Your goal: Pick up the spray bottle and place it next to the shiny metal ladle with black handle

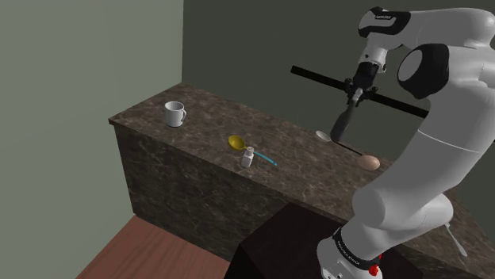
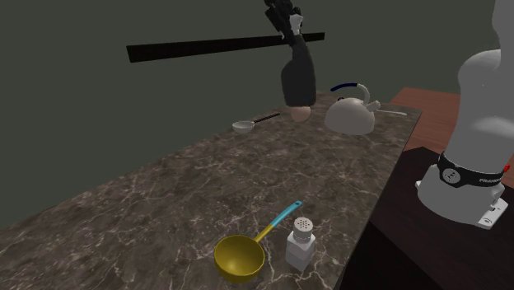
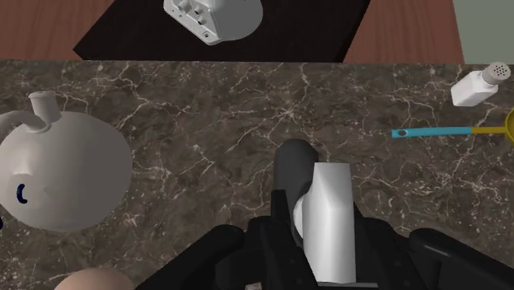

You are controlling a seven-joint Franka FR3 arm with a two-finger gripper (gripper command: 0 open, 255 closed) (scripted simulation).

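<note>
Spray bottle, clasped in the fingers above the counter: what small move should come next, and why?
Probably ease the spray bottle straight down: it hangs above the counter, near the black handle of the metal ladle. Watch the tan egg-shaped thing close by.

home kitchen: dark marbled counter (image 2: 165,206) with kettle (image 2: 350,114), mug (image 1: 174,114), salt shaker (image 2: 301,241), yellow ladle (image 2: 240,257)

Counter (image 1: 214,119), shoulder view's left to right: mug (image 1: 175,113) at the far end, scoop (image 1: 236,143) mid-way with shaker (image 1: 247,158) just beside it on the near side, then ladle (image 1: 324,135), egg (image 1: 368,162). Kettle (image 2: 350,115) sits past the egg. Bottle (image 1: 343,120), clasped in my gripper (image 1: 355,97), hangs above the counter near ladle and egg.
</note>
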